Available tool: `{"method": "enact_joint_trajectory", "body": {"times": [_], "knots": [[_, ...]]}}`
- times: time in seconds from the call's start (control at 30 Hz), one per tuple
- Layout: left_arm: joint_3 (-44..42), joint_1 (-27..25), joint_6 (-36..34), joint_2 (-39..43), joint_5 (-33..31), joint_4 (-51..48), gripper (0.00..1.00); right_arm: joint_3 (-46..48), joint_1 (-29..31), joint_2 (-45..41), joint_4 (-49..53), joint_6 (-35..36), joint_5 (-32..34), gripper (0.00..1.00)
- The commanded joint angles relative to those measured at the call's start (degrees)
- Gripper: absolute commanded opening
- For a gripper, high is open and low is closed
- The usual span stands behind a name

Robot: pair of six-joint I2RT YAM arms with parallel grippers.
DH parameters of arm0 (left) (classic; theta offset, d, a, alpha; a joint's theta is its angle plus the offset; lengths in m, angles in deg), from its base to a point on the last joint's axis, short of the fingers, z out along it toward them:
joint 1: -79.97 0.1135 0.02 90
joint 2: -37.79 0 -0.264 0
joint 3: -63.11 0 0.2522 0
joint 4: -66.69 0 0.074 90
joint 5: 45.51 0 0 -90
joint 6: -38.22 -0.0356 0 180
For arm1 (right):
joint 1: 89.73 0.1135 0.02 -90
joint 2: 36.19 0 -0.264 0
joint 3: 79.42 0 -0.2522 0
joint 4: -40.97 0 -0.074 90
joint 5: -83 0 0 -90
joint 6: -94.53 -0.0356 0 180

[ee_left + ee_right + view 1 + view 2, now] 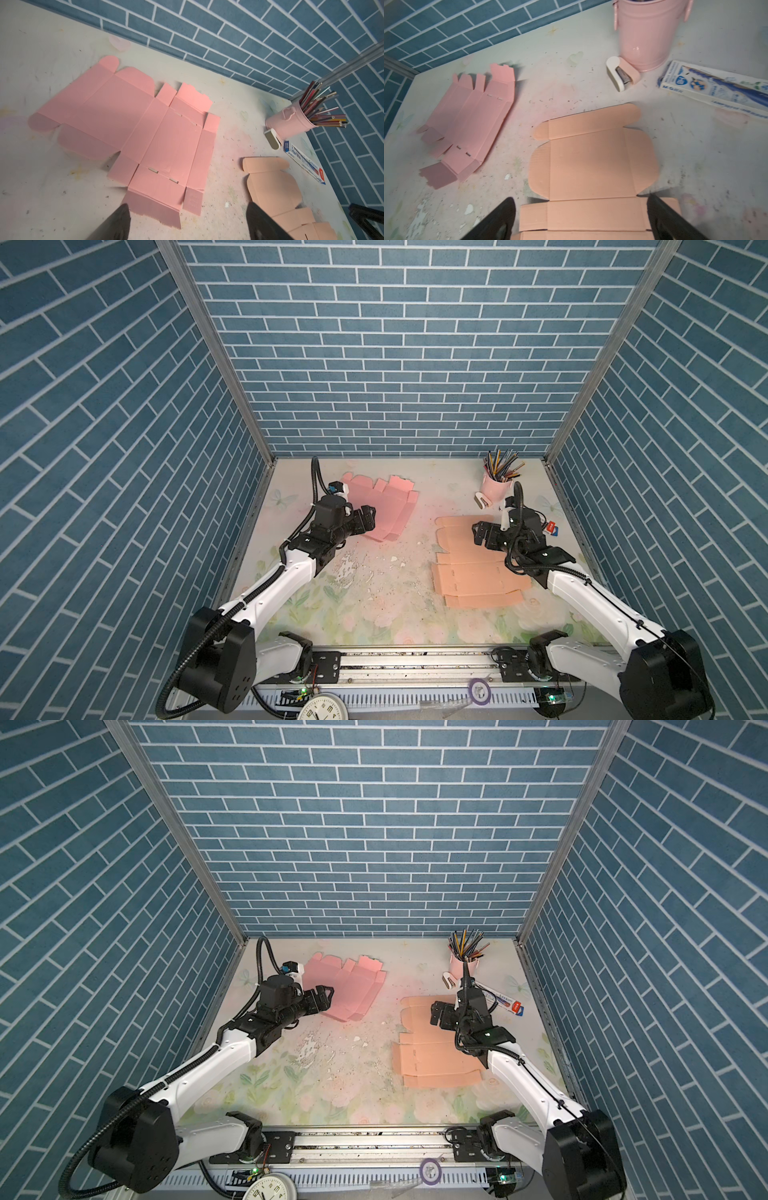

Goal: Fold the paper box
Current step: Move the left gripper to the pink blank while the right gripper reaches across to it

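While both arms' jaws stand wide and empty, a pink paper box (390,510) and a peach paper box (465,572) lie flat on the worn flowery bench (374,614) between blue brick walls (395,364).

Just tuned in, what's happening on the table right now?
Nothing is folded yet. Two flat box blanks lie on the table: a pink blank at the far left and a peach blank on the right. The left pincer hangs open over the pink blank's near edge, and the right pincer hangs open over the peach blank. Neither holds anything.
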Motion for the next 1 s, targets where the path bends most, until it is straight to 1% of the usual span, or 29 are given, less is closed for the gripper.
{"method": "enact_joint_trajectory", "body": {"times": [0.0, 0.07, 0.13, 0.27, 0.37, 0.43, 0.6, 0.77, 0.9, 0.97], "knots": [[0.49, 0.02, -0.25, 0.34, 4.02, -2.49, 0.88, -3.18, 3.31, 3.25, 2.07, -4.12, 0.16, 0.99], [0.51, 0.66, -0.75, 0.52, 5.91, -2.5, 0.88, -4.78, 5.01, 6.14, 1.58, -4.78, -0.71, 0.99], [0.85, 2.04, -1.49, 0.09, 9.7, -2.56, 0.88, -6.44, 6.08, 9.44, 0.7, -5.45, -2.52, 0.99], [1.95, 3.68, -3.35, -0.17, 10.12, -4.58, 0.88, -10.99, 9.02, 15.04, -0.64, -5.08, -4.46, 0.99], [1.99, 6.61, -3.13, -0.86, 12.17, -4.49, 0.88, -14.32, 10.88, 19.5, -1.42, -4.37, -5.27, 0.99], [1.81, 8.31, -2.65, -1.18, 13.56, -3.72, 0.88, -15.92, 10.98, 22.86, -2.55, -4.25, -7.13, 0.97], [2.06, 9.18, -1.9, -2.02, 14.61, -2.56, 0.88, -20.48, 10.98, 30.69, -5.57, -4.05, -12.0, 0.9], [1.55, 9.2, -0.74, -2.32, 15.39, -1.17, 0.88, -25.0, 10.96, 36.81, -8.11, -4.09, -14.41, 0.82], [0.81, 9.26, 0.23, -1.14, 16.42, 0.8, 0.88, -26.29, 10.94, 40.37, -12.5, -6.2, -16.82, 0.74], [0.15, 9.18, 0.68, -0.37, 17.65, 2.2, 0.88, -27.35, 11.05, 42.37, -13.02, -6.81, -16.72, 0.71]]}}
